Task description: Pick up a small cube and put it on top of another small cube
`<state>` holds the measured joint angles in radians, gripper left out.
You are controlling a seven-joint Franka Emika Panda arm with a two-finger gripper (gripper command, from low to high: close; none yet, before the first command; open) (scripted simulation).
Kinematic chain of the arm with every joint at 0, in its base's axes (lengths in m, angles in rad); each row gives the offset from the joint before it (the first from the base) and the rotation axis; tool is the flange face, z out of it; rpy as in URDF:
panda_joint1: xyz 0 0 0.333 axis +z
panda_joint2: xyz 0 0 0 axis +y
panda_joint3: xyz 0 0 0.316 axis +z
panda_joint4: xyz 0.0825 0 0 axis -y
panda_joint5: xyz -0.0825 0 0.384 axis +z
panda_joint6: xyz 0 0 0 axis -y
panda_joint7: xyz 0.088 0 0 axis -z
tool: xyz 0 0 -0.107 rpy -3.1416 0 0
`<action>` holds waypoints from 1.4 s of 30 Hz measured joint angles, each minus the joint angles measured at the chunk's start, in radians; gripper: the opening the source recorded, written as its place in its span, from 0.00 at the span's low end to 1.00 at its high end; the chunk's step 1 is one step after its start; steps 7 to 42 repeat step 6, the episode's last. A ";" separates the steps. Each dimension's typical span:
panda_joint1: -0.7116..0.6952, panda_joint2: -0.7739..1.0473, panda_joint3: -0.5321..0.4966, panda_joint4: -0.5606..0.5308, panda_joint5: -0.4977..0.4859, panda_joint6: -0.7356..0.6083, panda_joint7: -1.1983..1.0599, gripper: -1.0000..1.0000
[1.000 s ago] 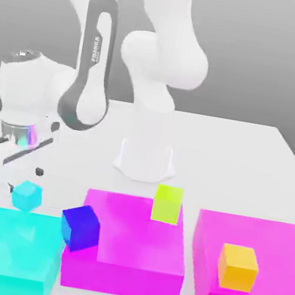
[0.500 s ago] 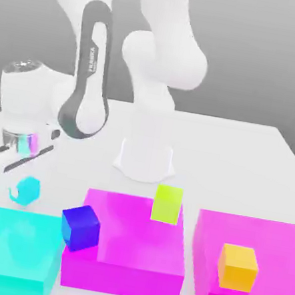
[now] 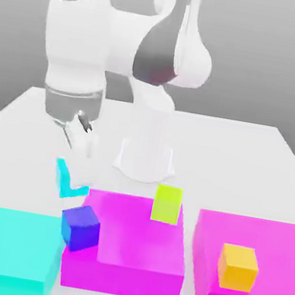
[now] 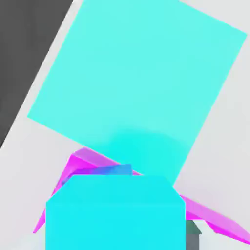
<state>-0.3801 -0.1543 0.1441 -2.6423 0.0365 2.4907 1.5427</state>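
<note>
The white arm bends down from its base, wrist vertical, gripper (image 3: 72,168) pointing downward with fingers clamped on the small cyan cube (image 3: 70,181)

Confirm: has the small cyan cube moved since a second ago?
Yes. The small cyan cube moved toward the exterior view's right, now above the blue cube, nearer the magenta block.

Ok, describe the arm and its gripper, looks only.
The arm is glossy white with rounded, bulging joints and a dark grey panel on one link. Its wrist ends in a shiny metallic silver cylinder. The gripper below is white. Its base is a white, flared round pedestal on the table.
</note>
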 joint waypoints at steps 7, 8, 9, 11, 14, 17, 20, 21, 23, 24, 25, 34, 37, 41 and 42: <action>0.003 0.081 0.005 -0.018 -0.015 0.099 0.007 1.00; 0.003 0.081 0.005 -0.018 -0.015 0.099 0.007 1.00; 0.003 0.081 0.005 -0.018 -0.015 0.099 0.007 1.00; 0.003 0.081 0.005 -0.018 -0.015 0.099 0.007 1.00; 0.003 0.081 0.005 -0.018 -0.015 0.099 0.007 1.00; 0.003 0.081 0.005 -0.018 -0.015 0.099 0.007 1.00; 0.003 0.081 0.005 -0.018 -0.015 0.099 0.007 1.00; 0.003 0.081 0.005 -0.018 -0.015 0.099 0.007 1.00; 0.003 0.081 0.005 -0.018 -0.015 0.099 0.007 1.00; 0.003 0.081 0.005 -0.018 -0.015 0.099 0.007 1.00; 0.003 0.081 0.005 -0.018 -0.015 0.099 0.007 1.00; 0.003 0.081 0.005 -0.018 -0.015 0.099 0.007 1.00; 0.003 0.081 0.005 -0.018 -0.015 0.099 0.007 1.00; 0.003 0.081 0.005 -0.018 -0.015 0.099 0.007 1.00; 0.003 0.081 0.005 -0.018 -0.015 0.099 0.007 1.00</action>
